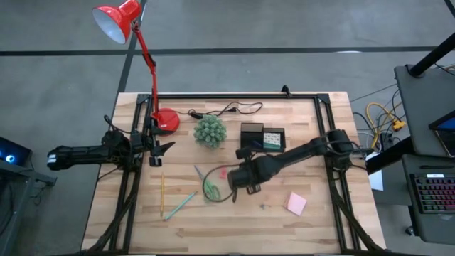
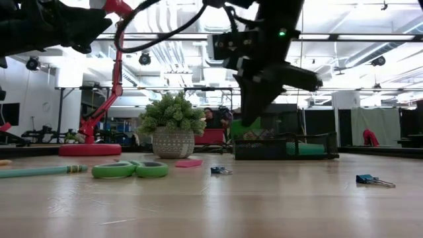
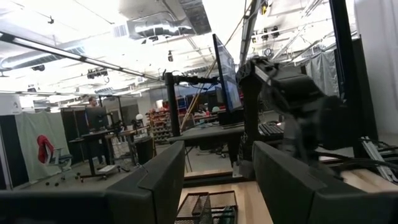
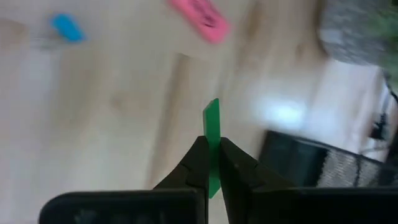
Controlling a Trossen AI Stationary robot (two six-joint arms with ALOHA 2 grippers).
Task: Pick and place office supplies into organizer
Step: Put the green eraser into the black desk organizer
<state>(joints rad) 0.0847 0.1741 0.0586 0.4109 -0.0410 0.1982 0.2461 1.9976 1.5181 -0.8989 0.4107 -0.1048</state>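
The right tool (image 4: 211, 163) hangs above the desk (image 1: 213, 235) near the scissors (image 1: 211, 189), its fingers clamped on the edge of a thin green piece (image 4: 212, 124), with the organizer (image 1: 261, 136) just beyond. Held only by its edge, the piece could twist or slip out on the way and land beside the box. The left tool (image 3: 211, 180) waits, fingers apart, by the lamp base (image 1: 168, 120).

Open tabletop (image 1: 234, 220) along the near edge. The plant (image 1: 210, 131) stands just left of the organizer (image 1: 261, 136), the lamp base (image 1: 167, 120) farther left; scissors (image 1: 211, 188) lie under the right arm.
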